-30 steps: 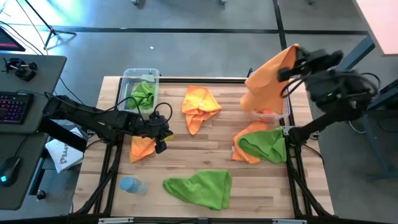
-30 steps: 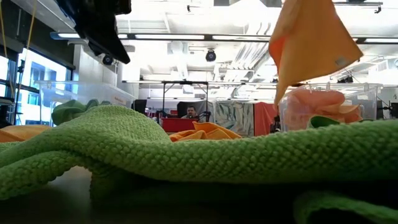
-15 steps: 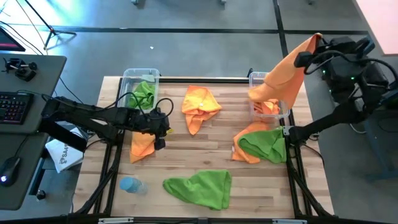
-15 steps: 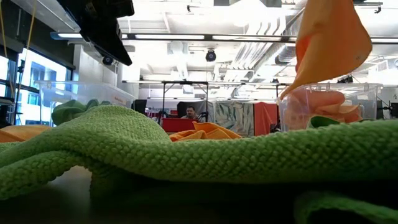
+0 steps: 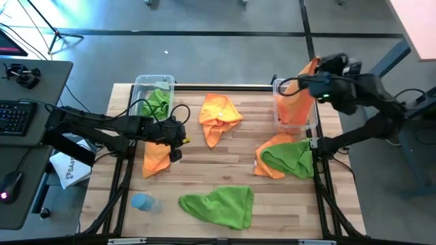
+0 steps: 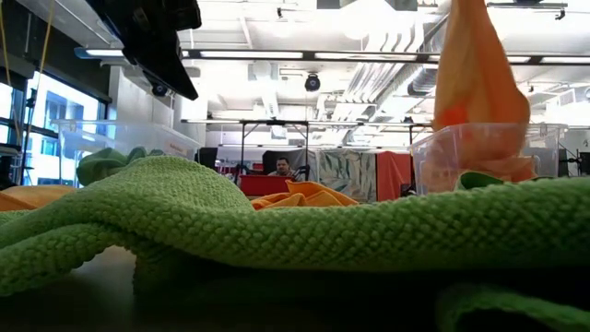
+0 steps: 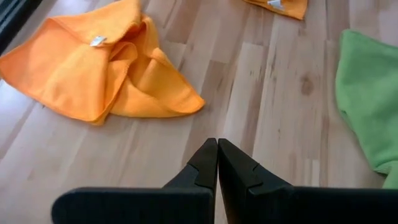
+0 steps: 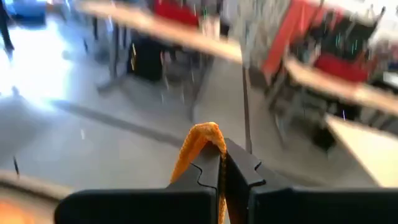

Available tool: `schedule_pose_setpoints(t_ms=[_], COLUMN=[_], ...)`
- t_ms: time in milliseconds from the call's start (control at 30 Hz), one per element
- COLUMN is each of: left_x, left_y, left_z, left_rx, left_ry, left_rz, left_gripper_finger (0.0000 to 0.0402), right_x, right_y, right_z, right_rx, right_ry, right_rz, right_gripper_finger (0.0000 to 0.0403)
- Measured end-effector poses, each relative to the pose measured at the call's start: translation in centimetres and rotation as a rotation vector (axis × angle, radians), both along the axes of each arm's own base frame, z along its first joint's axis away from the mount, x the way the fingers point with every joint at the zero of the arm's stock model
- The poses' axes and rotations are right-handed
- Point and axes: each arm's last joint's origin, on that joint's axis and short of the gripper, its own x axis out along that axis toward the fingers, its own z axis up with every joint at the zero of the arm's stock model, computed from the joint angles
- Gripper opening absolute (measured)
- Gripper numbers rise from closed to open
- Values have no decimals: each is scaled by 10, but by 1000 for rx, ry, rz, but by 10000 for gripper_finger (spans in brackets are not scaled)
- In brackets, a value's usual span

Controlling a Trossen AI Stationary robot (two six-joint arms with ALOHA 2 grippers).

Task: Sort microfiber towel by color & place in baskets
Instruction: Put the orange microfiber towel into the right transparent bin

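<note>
Two arms | right gripper (image 8: 219,163) clamps orange towel (image 5: 298,102) over basket (image 5: 276,87) | left gripper (image 7: 217,163) closed, empty

You are working over a wooden plank table (image 5: 204,163) standing on grey floor (image 5: 218,17). A desk (image 5: 27,136) carrying a keyboard (image 5: 13,117) is sitting at its left. Ceiling strip lights (image 6: 277,55) are glowing above the workshop; windows (image 6: 37,120) are letting daylight in.

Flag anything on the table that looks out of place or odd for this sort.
One oddity: a small pale blue bottle lies on the table's near left corner, not a towel. Also, a green towel is heaped on an orange towel just outside the right basket, the colors mixed.
</note>
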Motion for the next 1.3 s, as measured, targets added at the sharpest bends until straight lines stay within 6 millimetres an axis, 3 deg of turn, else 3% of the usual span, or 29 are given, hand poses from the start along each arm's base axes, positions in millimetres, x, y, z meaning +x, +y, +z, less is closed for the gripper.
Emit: schedule_pose_setpoints(t_ms=[200, 533, 733, 933, 1100, 1300], left_x=[0, 0, 0, 0, 0, 0], left_y=[-1, -1, -1, -3, -3, -3], left_z=[0, 0, 0, 0, 0, 0], left_rx=[-33, -36, -37, -90, -99, -108], left_ry=[2, 2, 2, 2, 2, 1], left_rz=[-28, -31, -32, -52, -53, -44], left_gripper_finger=[0, 0, 0, 0, 0, 0], right_x=[10, 8, 15, 5, 5, 4], right_y=[-17, -39, -56, -70, -75, -87], right_z=[-49, -126, -163, -198, -224, -236], right_rx=[291, 736, 850, 919, 926, 862], right_ry=[63, 207, 261, 377, 440, 480], right_rz=[26, 19, 132, 115, 222, 268], right_gripper_finger=[0, 0, 0, 0, 0, 0])
